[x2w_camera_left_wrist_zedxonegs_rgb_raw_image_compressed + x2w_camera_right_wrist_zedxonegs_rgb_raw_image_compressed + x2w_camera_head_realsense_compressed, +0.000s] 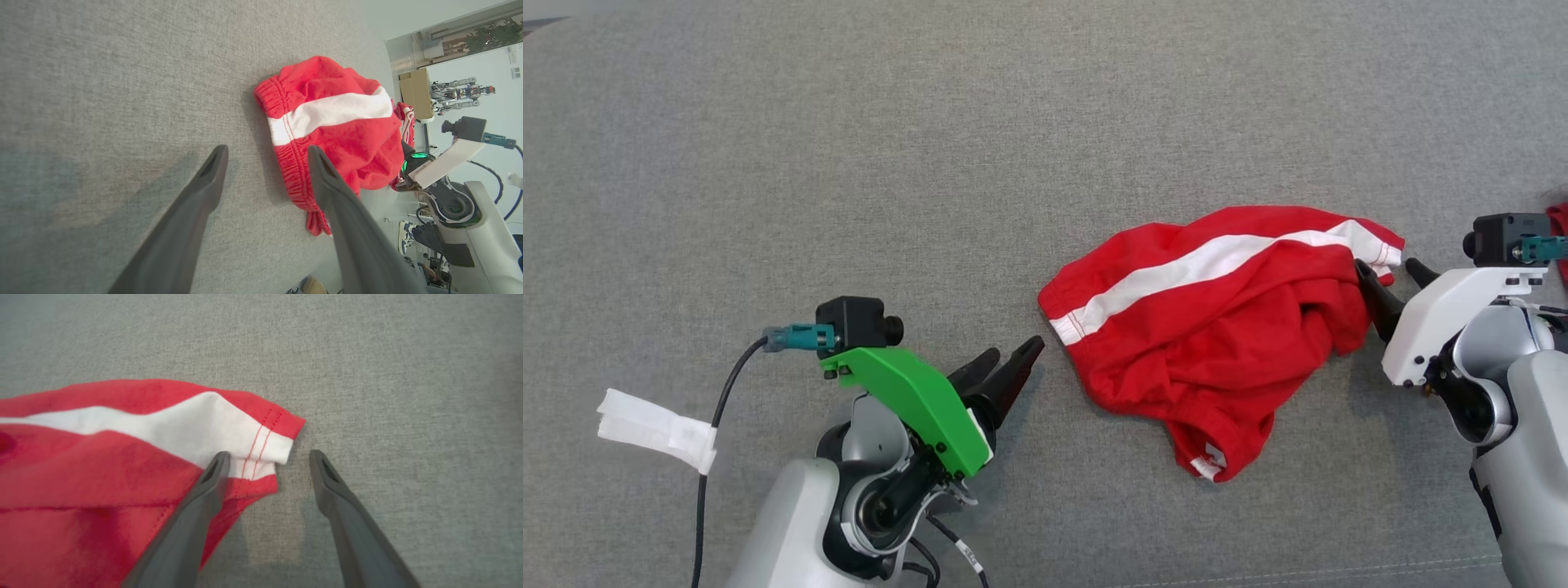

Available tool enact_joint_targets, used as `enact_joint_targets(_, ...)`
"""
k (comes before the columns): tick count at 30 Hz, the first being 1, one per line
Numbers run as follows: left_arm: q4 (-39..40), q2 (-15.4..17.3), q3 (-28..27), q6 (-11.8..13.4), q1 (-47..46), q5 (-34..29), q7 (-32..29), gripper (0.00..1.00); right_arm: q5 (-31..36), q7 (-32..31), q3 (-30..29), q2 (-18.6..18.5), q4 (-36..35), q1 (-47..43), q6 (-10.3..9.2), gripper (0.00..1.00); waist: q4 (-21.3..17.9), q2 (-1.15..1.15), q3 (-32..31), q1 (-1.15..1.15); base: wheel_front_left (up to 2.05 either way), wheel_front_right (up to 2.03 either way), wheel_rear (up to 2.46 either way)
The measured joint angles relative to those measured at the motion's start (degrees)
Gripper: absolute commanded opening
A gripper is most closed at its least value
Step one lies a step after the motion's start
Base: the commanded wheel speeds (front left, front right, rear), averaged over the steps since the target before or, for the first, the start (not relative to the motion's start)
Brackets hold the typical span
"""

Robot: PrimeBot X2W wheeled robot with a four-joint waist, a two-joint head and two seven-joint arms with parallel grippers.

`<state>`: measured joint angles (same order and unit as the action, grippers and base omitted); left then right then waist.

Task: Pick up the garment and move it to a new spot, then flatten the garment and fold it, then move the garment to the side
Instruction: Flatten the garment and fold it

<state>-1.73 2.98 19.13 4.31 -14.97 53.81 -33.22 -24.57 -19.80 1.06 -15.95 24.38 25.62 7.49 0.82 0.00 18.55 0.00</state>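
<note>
Grey woven cloth surface (849,122) takes up pretty much the whole scene, flat and bare across the far side.

On it sits the garment (1217,327), a pair of red shorts with a white stripe (1201,265) running along the top. It's right of centre, all bunched up and rumpled, not flat at all. The elastic waistband (294,179) end points left and one hemmed corner (273,449) sticks out to the right.

The left gripper (1015,349) is at the near left, on the arm with the green bracket (907,392). Its fingers are spread apart with nothing between them, and they're pointing toward the waistband end. It's near the shorts but not touching, with bare grey showing between them.

The right gripper (1386,265), on the arm with the white bracket (1445,314), is right up at that hemmed corner. Its fingers are spread wide too and haven't clamped anything. In the right wrist view one finger (204,490) lies over the red fabric just by the hem, the other one (339,490) is over bare grey, and the corner sits between them.

Smaller stuff: a black cable (707,457) runs off the left wrist with a strip of white tape (658,429) wrapped on it, at the near left. There's also a sliver of some other red cloth (1558,237) at the right edge, but I can't tell what it is.
</note>
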Motion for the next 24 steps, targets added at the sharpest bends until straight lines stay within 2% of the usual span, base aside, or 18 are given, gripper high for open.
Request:
enact_joint_targets(8,-2.15,-0.08,2.69,0.73,-2.07,2.55,1.69,1.0,-1.16,1.01,3.57,-1.45,-0.1,0.57,0.0,1.0,-0.7,0.0,0.09,0.0,0.0,0.0,0.0)
enact_joint_targets(10,-2.6,-0.1,3.38,0.77,-2.47,3.13,2.23,1.0,-1.18,1.33,3.97,-1.79,0.4,0.81,0.0,0.83,-0.76,0.0,0.19,0.0,0.0,0.0,0.0)
enact_joint_targets(12,-3.33,-0.1,3.98,0.82,-2.87,3.53,2.82,1.0,-1.42,1.59,4.22,-1.91,1.18,0.94,0.0,0.74,-0.77,0.0,0.24,0.0,0.0,0.0,0.0)
enact_joint_targets(15,-4.16,-0.11,4.89,0.87,-3.34,4.23,3.56,1.0,-1.54,2.04,4.81,-1.96,1.77,1.57,0.0,0.53,-0.73,0.0,0.4,0.0,0.0,0.0,0.0)
enact_joint_targets(18,-5.08,-0.11,5.3,1.0,-3.89,4.59,4.13,1.0,-1.54,2.65,5.38,-2.26,2.16,1.9,0.0,0.4,-0.66,0.0,0.65,0.0,0.0,0.0,0.0)
enact_joint_targets(24,-6.39,-0.11,5.76,0.97,-4.83,5.09,5.09,1.0,-1.54,3.33,6.03,-2.45,2.78,2.75,0.0,0.23,-0.61,0.0,1.0,0.0,0.0,0.0,0.0)
